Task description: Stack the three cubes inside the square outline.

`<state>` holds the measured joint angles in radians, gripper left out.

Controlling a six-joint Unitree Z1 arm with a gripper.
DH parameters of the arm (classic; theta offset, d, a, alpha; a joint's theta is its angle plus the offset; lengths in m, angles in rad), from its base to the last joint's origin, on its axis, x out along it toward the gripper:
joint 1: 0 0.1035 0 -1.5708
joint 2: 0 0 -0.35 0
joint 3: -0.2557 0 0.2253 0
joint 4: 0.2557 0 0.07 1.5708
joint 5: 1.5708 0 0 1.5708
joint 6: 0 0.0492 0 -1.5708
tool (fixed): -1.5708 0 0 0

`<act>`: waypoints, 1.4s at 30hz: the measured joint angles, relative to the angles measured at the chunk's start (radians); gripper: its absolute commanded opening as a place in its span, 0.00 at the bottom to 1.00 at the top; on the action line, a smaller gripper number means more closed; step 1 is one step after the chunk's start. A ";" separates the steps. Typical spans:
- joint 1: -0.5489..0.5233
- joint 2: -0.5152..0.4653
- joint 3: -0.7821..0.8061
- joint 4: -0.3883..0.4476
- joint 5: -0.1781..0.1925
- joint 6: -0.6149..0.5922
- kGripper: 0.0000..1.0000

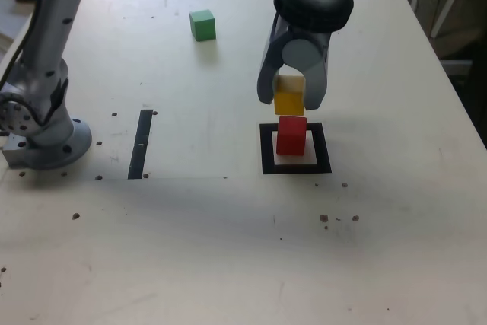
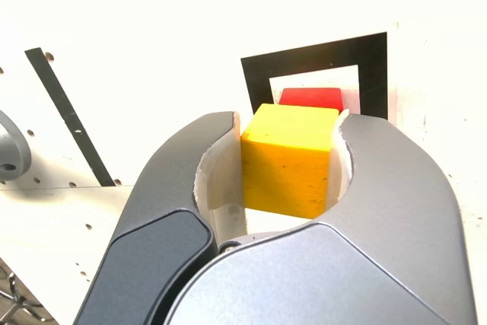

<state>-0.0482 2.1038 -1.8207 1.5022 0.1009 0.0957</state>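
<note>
We count three cubes, one of each colour. The yellow cube [image 1: 289, 102] is clamped between the two jaws of the gripper [image 1: 290, 97] in the upper middle of the exterior view, hanging just above the red cube [image 1: 291, 134]; we cannot tell whether the two touch. The red cube sits inside the one square outline [image 1: 266, 150], right of centre in that view. The green cube [image 1: 202, 25] lies alone near the top, left of centre, well apart from the others. We also see one narrow black strip [image 1: 141, 142] at the exterior view's left, beside the arm's base [image 1: 46, 142]. All but the yellow cube rest on the pale table [image 1: 228, 241].
</note>
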 measured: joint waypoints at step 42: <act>-0.011 -0.090 0.064 -0.056 0.045 0.061 1.00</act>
<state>-0.0588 2.0137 -1.7562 1.4464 0.1462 0.1571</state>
